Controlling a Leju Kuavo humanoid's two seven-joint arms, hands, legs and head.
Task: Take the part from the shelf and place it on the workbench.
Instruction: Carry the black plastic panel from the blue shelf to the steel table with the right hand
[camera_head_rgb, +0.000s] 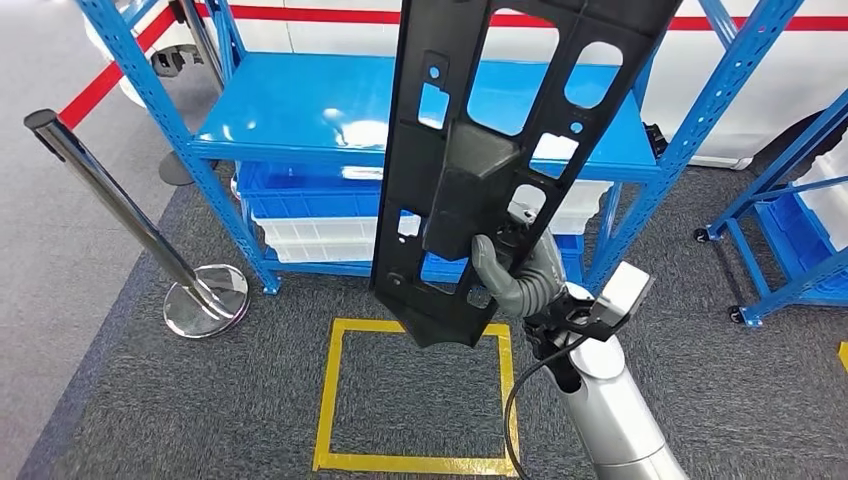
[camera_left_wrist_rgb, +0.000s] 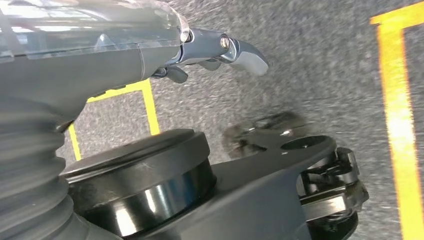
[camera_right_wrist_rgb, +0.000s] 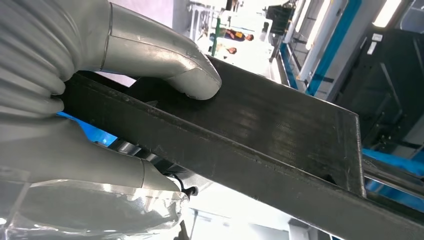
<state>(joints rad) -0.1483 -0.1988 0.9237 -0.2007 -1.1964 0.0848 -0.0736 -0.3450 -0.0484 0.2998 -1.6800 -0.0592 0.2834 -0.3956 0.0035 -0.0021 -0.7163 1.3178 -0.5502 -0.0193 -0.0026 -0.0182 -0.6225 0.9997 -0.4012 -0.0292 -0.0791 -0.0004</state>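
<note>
In the head view a long black plastic part with several cut-outs stands nearly upright in front of the blue shelf. Its lower end hangs over the floor. My right hand grips it near the lower end from the right side. In the right wrist view the thumb presses on the flat face of the part and the fingers wrap the other side. My left hand hangs over the grey carpet, its fingers apart and holding nothing.
A chrome stanchion with a round base stands at the left. A yellow tape square marks the carpet below the part. White and blue bins sit under the shelf top. Another blue rack stands at the right.
</note>
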